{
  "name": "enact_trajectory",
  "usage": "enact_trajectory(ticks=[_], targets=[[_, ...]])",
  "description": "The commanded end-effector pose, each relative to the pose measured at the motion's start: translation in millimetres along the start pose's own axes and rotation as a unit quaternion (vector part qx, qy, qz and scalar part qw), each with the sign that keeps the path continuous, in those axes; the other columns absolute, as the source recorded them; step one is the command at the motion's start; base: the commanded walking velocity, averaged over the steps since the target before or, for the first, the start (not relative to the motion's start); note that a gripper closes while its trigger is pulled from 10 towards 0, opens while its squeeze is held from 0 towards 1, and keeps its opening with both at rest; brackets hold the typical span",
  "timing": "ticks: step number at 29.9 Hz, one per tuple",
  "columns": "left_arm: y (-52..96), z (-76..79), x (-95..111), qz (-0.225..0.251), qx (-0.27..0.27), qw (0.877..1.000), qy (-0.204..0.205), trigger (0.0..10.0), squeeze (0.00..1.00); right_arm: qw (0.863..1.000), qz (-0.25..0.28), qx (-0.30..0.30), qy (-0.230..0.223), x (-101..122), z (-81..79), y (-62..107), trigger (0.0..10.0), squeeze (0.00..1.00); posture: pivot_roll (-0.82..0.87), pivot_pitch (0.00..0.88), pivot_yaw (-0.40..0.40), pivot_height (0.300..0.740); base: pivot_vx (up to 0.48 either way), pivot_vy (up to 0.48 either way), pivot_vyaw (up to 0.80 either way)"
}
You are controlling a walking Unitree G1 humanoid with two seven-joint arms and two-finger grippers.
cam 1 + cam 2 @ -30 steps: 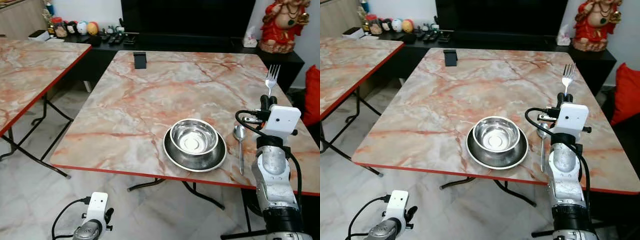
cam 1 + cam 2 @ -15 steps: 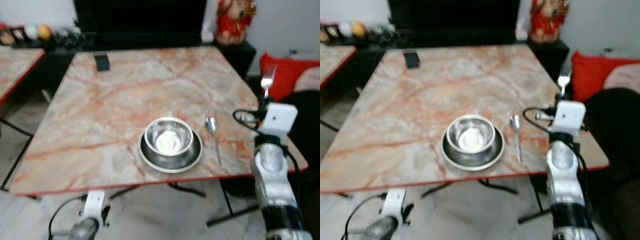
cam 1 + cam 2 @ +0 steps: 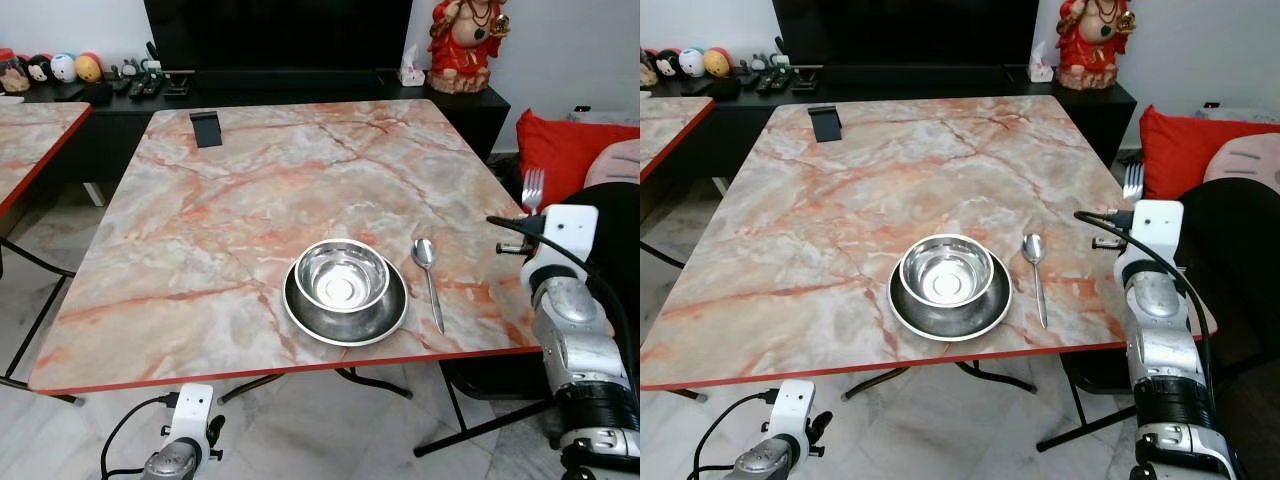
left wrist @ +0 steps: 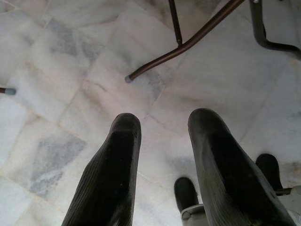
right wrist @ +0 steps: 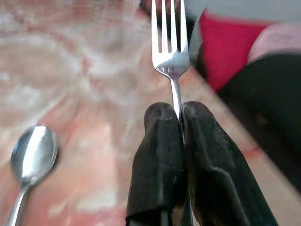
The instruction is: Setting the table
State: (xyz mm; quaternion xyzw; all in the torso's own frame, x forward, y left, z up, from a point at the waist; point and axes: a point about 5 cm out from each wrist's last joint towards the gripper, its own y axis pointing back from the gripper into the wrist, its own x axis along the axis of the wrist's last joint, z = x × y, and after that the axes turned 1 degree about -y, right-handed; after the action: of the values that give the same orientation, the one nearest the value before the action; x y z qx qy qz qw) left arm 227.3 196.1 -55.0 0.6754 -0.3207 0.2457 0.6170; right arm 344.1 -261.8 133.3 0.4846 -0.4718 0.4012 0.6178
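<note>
The steel fork [image 5: 171,42] is held nearly level, tines forward, its thin handle pinched between the right gripper's [image 5: 178,112] ribbed black fingers, just inside the marble-patterned table's [image 3: 250,190] right edge. That silver forearm reaches forward, nearly level. Beside the gripper lies a shiny spoon [image 3: 429,281], then a round steel bowl [image 3: 341,275] nested in a steel plate [image 3: 346,320]. The left gripper [image 4: 162,129] hangs low over pale floor tiles [image 4: 66,70], fingers apart.

Fork [image 5: 172,56] handle hidden between jaws.
</note>
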Motion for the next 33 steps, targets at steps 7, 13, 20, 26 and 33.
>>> enact_trajectory(ticks=[7,13,20,26,33], targets=[[0.2,0.7,-2.8,-0.011,-0.005,1.000,-0.005,10.0,0.00,0.995,-0.067,0.074,-0.005,-5.8,-11.6,-7.7,10.0,0.00,0.01,0.000,0.000,0.740,0.000,0.000,0.00],[0.7,0.7,-4.8,-0.014,-0.004,1.000,-0.004,10.0,0.00,0.993,-0.074,0.089,-0.001,-7.4,-19.0,-11.7,10.0,0.00,0.01,0.000,-0.003,0.740,0.000,0.000,0.00],[1.0,-0.6,-5.8,-0.016,-0.003,1.000,-0.003,10.0,0.00,0.995,-0.078,0.068,0.010,-11.7,-24.6,-18.2,10.0,0.00,0.02,0.000,-0.011,0.740,0.000,0.000,0.00],[1.3,-2.0,-6.5,-0.017,0.000,1.000,-0.003,10.0,0.00,0.997,-0.054,0.054,-0.009,-10.4,-32.8,-22.1,10.0,0.00,0.03,0.000,-0.013,0.740,0.000,0.000,0.00],[1.7,-1.7,-7.8,-0.018,0.000,1.000,-0.003,10.0,0.00,0.997,-0.053,0.064,-0.012,-12.6,-43.9,-23.8,10.0,0.00,0.04,0.000,-0.016,0.740,0.000,0.000,0.00]])
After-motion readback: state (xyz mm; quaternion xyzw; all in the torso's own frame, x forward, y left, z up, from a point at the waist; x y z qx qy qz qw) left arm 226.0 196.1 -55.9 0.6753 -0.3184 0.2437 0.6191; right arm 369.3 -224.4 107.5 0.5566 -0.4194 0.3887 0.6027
